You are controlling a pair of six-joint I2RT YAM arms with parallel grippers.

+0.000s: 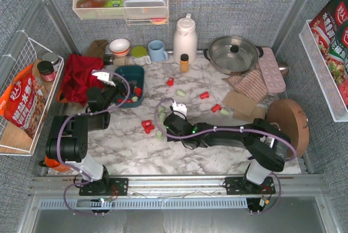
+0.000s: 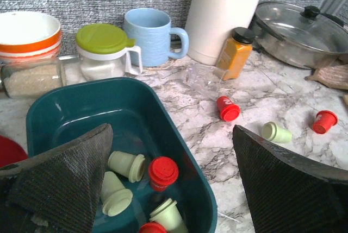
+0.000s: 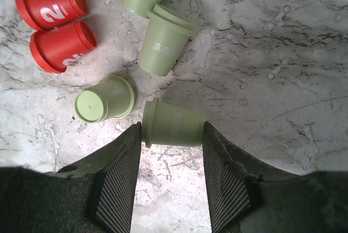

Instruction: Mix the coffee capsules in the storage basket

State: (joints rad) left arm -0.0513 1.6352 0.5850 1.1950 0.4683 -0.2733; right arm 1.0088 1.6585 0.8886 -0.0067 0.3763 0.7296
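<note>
**One green capsule caught, next stop the basket**

The marble tabletop (image 1: pixel 193 89) is the biggest thing here, and coffee capsules (image 1: pixel 204 95) lie scattered over it. At its back left sits the storage basket (image 2: pixel 70 108), dark teal, with a few red and green ones inside.

The left gripper (image 2: pixel 171 130) hangs over the basket's near corner. Its jaws are wide apart and hold nothing.

The right gripper (image 3: pixel 173 130) is low over the middle of the tabletop. Its jaws are clamped on one green capsule (image 3: pixel 179 124) that lies on its side. One jaw is at the rim and the other at the bottom end. Another green one (image 3: pixel 104 100) sits just beside it, and two red capsules (image 3: pixel 54 24) lie near.

To do this step well, I think the right arm should lift straight up first, so it does not knock the neighbour. The grip is only on the two ends, so the capsule could slip out. Going slowly is best. Then it can carry the capsule to the basket and let go low, among the other colours. The left arm hangs there too, so the right one needs to leave it room.
</note>
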